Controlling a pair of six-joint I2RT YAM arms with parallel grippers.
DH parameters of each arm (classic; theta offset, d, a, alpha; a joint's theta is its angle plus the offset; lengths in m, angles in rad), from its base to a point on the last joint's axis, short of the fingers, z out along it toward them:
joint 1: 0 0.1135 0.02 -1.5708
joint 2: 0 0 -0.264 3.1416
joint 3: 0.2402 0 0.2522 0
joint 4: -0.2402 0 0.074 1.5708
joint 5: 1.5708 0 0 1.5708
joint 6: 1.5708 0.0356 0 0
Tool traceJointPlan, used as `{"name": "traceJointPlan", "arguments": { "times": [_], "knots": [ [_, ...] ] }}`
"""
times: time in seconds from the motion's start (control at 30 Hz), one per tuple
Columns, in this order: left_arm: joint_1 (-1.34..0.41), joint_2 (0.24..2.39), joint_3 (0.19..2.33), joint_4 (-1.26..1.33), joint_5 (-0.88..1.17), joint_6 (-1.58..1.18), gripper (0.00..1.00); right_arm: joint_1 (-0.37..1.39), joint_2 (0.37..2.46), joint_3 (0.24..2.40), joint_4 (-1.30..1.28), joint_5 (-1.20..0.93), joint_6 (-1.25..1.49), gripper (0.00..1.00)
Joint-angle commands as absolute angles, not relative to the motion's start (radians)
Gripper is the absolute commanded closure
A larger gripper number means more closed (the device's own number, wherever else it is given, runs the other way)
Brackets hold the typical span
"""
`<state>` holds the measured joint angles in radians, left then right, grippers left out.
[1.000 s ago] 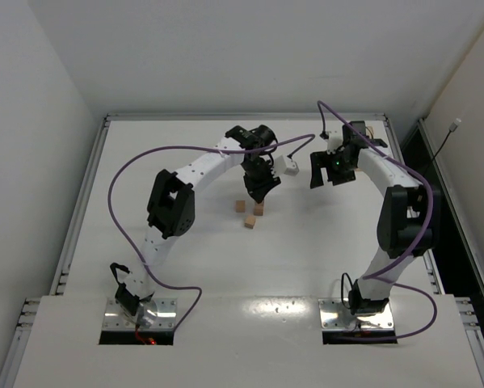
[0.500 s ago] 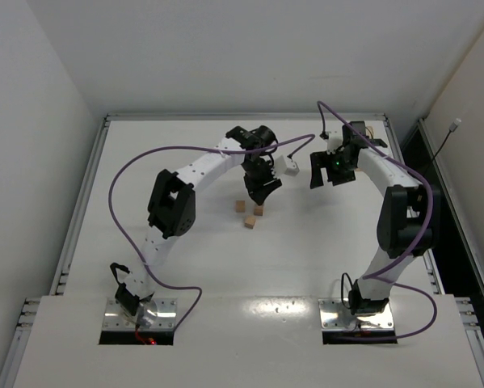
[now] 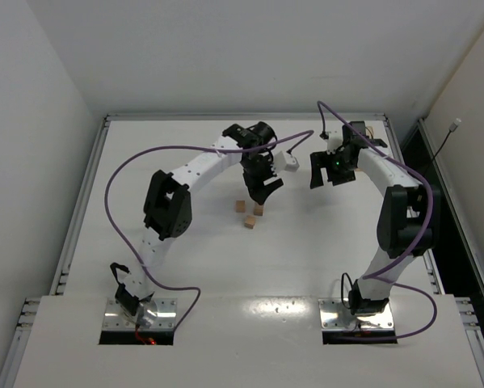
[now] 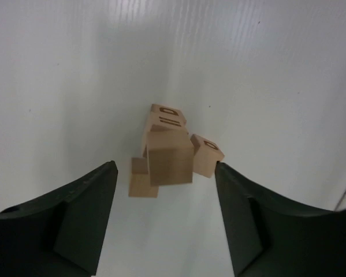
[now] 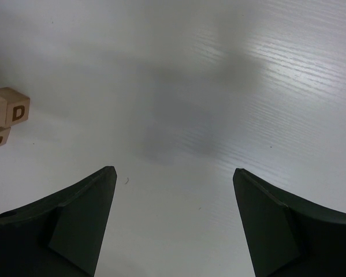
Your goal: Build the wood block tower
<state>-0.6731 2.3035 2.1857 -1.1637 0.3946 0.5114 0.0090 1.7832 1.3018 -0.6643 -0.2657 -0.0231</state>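
Three spots of light-tan wood blocks lie mid-table: one block point(image 3: 240, 206), one point(image 3: 249, 222) and the tower point(image 3: 258, 210) under my left gripper point(image 3: 262, 191). In the left wrist view the tower's top block point(image 4: 170, 157) sits nearest the camera, with a lettered block point(image 4: 167, 118) behind it, one block point(image 4: 206, 154) to the right and one point(image 4: 142, 183) to the lower left. My left gripper point(image 4: 166, 167) is open, its fingers apart on both sides of the top block and not touching it. My right gripper point(image 5: 173, 173) hangs open over bare table, with lettered blocks point(image 5: 11, 108) at the view's left edge.
A small white box point(image 3: 291, 164) is fixed to the left arm's wrist. Purple cables loop over both arms. The white table point(image 3: 185, 275) has raised rails along its left point(image 3: 84, 202) and back edges. The right arm point(image 3: 403, 214) stands over the table's right side.
My left gripper has gone from shut to open, letting go of the block now resting on the tower, and has lifted slightly. The right arm has not moved.
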Motion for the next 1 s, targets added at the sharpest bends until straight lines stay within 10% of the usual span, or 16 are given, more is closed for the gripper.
{"name": "traceJointPlan", "arguments": {
  "times": [0.0,0.17,0.5,0.8,0.97],
  "knots": [
    [-0.672,2.127,2.163,-1.132,0.376,0.482,0.32,0.014,1.784,1.324,-0.644,-0.284,-0.032,0.20],
    [-0.632,1.993,2.100,-1.108,0.415,0.460,0.01,0.014,1.775,1.324,-0.644,-0.284,-0.032,0.20],
    [-0.273,1.757,1.629,-0.875,0.702,0.223,0.00,0.014,1.775,1.324,-0.644,-0.275,-0.032,0.20],
    [-0.264,1.612,1.252,-0.537,0.526,-0.141,0.49,0.023,1.775,1.333,-0.653,-0.256,-0.032,0.20],
    [-0.308,1.591,1.189,-0.453,0.362,-0.271,0.51,0.032,1.775,1.333,-0.653,-0.238,-0.032,0.20]
  ]
}}
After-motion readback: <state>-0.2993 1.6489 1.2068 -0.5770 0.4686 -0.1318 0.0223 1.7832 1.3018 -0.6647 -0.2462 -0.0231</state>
